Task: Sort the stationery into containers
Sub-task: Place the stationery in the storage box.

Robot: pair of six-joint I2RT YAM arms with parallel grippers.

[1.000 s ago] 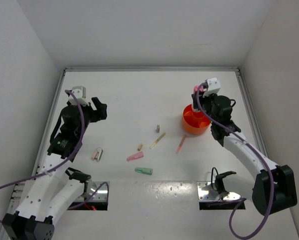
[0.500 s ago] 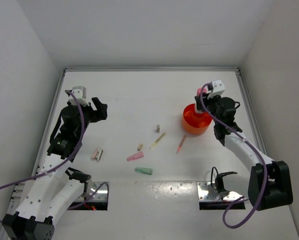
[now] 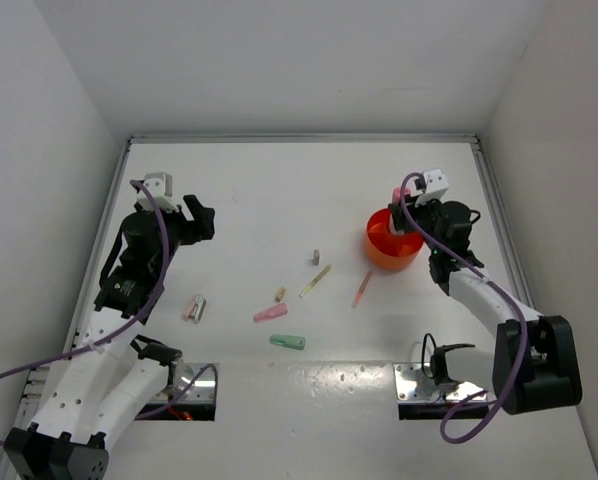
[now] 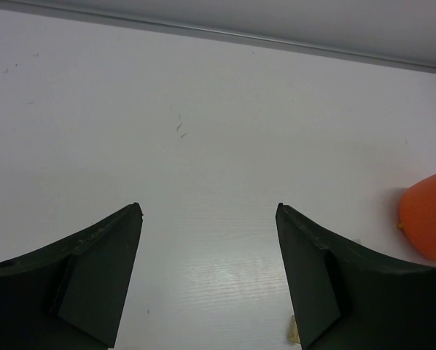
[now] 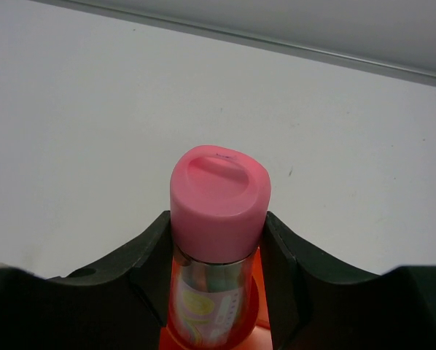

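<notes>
Pink-capped tube (image 5: 218, 197) sits pinched in the right gripper (image 5: 216, 222) over the orange cup (image 3: 383, 256); the drop-off seems in hand. Next, lower and release. Left gripper (image 4: 209, 219) hangs spread, empty.

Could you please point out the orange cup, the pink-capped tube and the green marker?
orange cup (image 3: 382, 255): top external view, on its near outer wall.
pink-capped tube (image 5: 219, 204): right wrist view, on its pink cap.
green marker (image 3: 287, 342): top external view, on the middle of its body.

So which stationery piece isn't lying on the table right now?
The pink-capped clear tube: the right gripper holds it over the orange cup; the rest lie on the table.
</notes>
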